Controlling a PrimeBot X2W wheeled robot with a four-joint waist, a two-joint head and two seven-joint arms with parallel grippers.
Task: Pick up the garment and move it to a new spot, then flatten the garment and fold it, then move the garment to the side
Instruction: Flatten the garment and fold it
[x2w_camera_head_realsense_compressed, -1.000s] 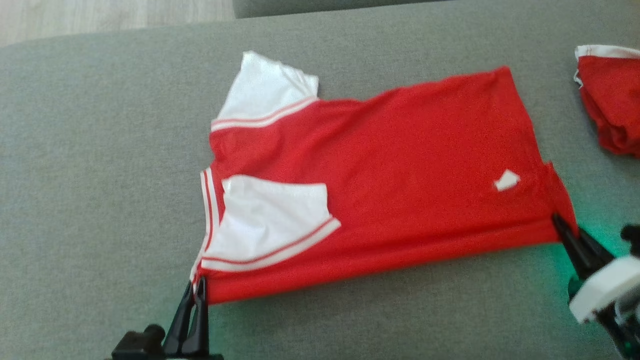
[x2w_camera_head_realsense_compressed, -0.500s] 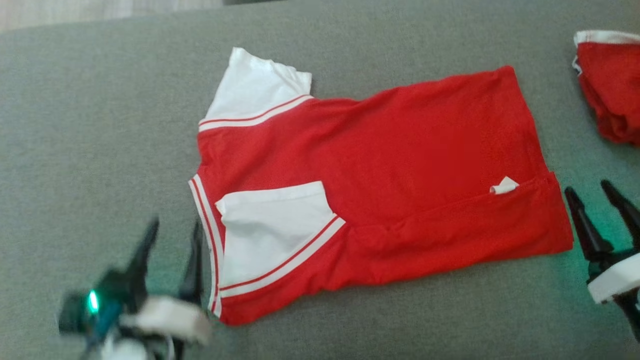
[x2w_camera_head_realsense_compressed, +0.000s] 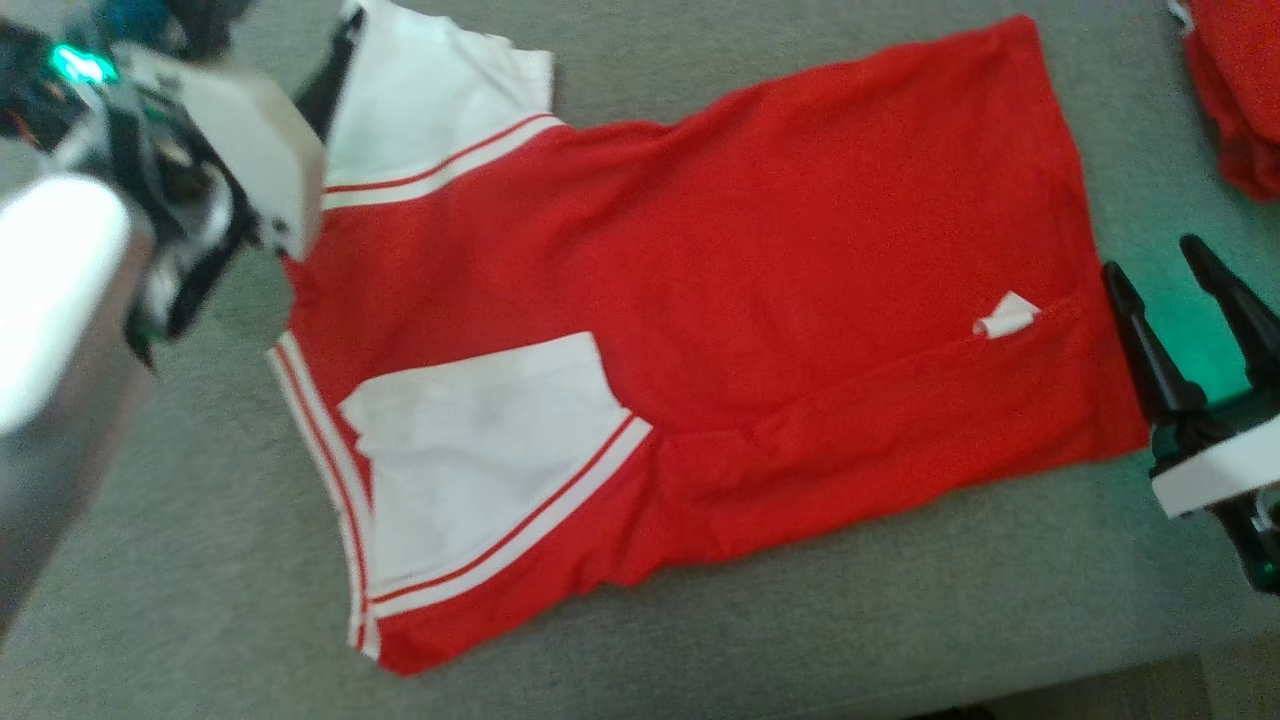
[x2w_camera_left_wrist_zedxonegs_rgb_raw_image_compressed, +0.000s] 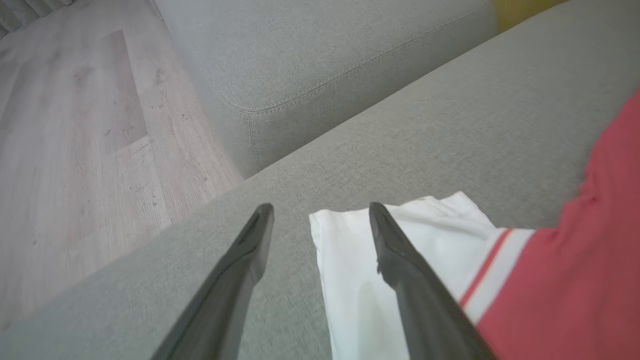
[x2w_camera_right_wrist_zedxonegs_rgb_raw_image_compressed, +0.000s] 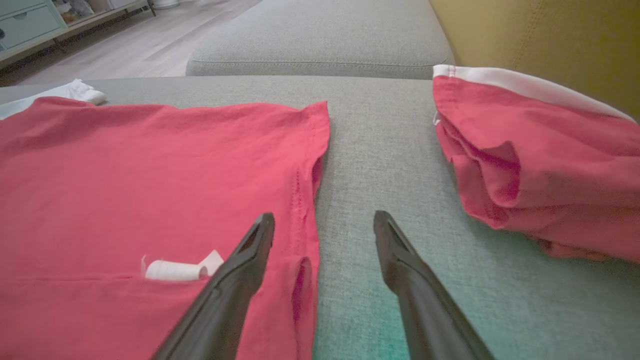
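Your left claw (x2w_camera_left_wrist_zedxonegs_rgb_raw_image_compressed: 320, 210) had swung up to the far white sleeve (x2w_camera_left_wrist_zedxonegs_rgb_raw_image_compressed: 350, 260) of the garment (x2w_camera_head_realsense_compressed: 750, 280). Blurred from the head, it showed fingers apart in its wrist view, seemingly straddling the sleeve's edge. Your right claw (x2w_camera_right_wrist_zedxonegs_rgb_raw_image_compressed: 324, 216) gaped over the hem, a red bundle (x2w_camera_right_wrist_zedxonegs_rgb_raw_image_compressed: 525, 165) to its right.

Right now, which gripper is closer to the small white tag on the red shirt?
Right. The right gripper sits just off the hem beside the white tag; the left gripper is at the far white sleeve.
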